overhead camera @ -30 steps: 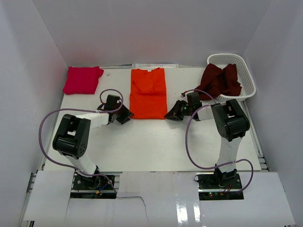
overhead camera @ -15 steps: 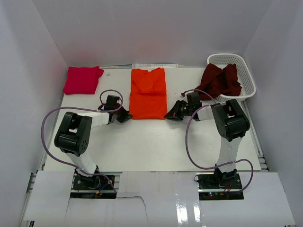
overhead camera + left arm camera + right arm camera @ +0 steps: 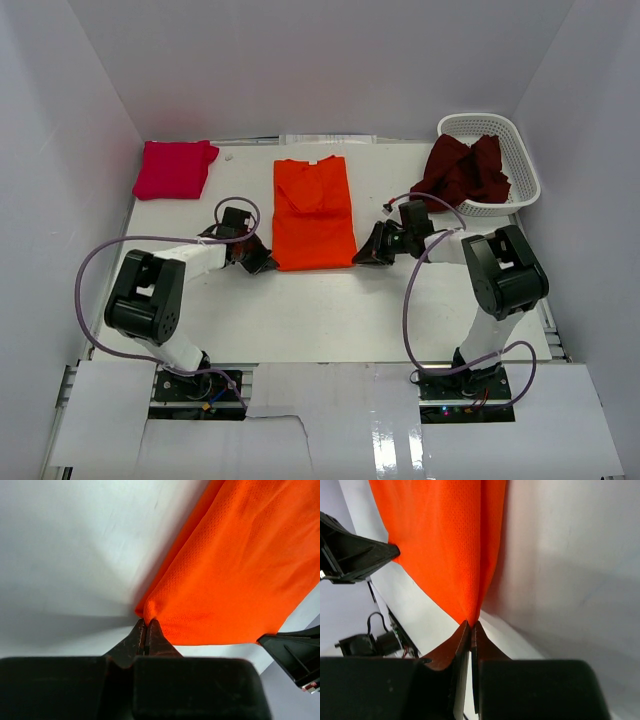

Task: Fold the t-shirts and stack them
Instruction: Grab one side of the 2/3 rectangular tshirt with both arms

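Both arms stretch low over the table (image 3: 330, 310), elbows bent, wrists angled inward. The left gripper (image 3: 146, 625) is pinched tight on the near left corner of the orange t-shirt (image 3: 313, 213), and the right gripper (image 3: 470, 626) is clamped on its near right corner. The shirt lies flat mid-table, reaching toward the far edge.

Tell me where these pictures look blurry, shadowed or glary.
Top external: even light, sharp, glare on the glossy near strip. Left wrist: orange t-shirt weave crisp, soft shadow beside it on the table. Right wrist: weave crisp, right gripper body black, featureless.
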{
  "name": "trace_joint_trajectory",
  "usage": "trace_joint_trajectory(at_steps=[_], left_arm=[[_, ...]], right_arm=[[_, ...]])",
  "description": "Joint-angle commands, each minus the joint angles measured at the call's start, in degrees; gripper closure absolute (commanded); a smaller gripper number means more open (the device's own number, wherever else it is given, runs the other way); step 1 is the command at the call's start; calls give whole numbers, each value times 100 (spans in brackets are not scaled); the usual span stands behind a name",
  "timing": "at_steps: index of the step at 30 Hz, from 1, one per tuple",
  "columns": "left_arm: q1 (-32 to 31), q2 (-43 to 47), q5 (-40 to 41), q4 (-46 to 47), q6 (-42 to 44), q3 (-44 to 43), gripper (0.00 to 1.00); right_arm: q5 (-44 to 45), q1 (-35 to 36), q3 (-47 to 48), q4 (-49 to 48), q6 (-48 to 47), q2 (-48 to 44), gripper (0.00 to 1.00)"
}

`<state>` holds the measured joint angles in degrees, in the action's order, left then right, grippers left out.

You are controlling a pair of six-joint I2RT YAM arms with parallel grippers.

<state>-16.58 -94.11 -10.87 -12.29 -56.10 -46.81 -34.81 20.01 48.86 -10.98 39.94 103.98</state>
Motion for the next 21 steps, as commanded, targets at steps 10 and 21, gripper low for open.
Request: trace_joint_trajectory(at_steps=[10,21], left_arm=[[-249,2097,-767,-1117,126,1701,100],[-346,3117,-908,-1837,108,1939,100]], right_arm=[[-386,187,-1941,878,-461,-1792,92],[-360,293,-2443,1897,-470,-3094,92]])
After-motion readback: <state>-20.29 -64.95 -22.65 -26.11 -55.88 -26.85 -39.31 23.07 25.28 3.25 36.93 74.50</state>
